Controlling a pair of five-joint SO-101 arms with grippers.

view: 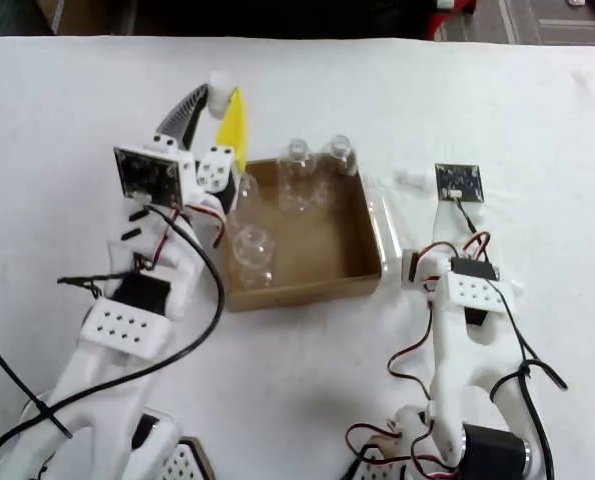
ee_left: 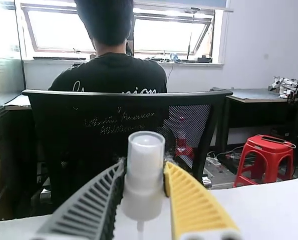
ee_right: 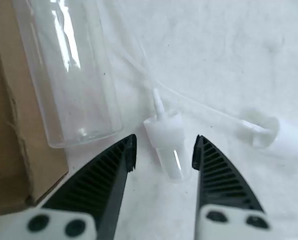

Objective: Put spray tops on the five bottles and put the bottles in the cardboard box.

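While my left jaws pinch narrowly on a white spray top, one grey side and one yellow side pressed against its collar, they hang above the worktop just beyond the far left corner of the cardboard box. The top stands upright in the grip, its thin tube pointing down between the jaws. My left arm runs along the box's left wall, close to that edge, with its cables draped near the box's near left corner.

Inside the box, a first bottle and a second bottle stand against the far wall. A third bottle stands near the left wall, with bare cardboard floor between it and the right wall.

My right jaws are spread wide and sit low over the worktop just outside the box's right wall. They straddle a second spray top lying on its side, and a gap shows between it and each black jaw. A loose bottle lies on its side along that same wall, just beside the cardboard edge and near one jaw tip. Farther from the box lies a third spray top, its long thin tube running past the straddled top toward the loose bottle. My right arm stands off the box's near right corner.
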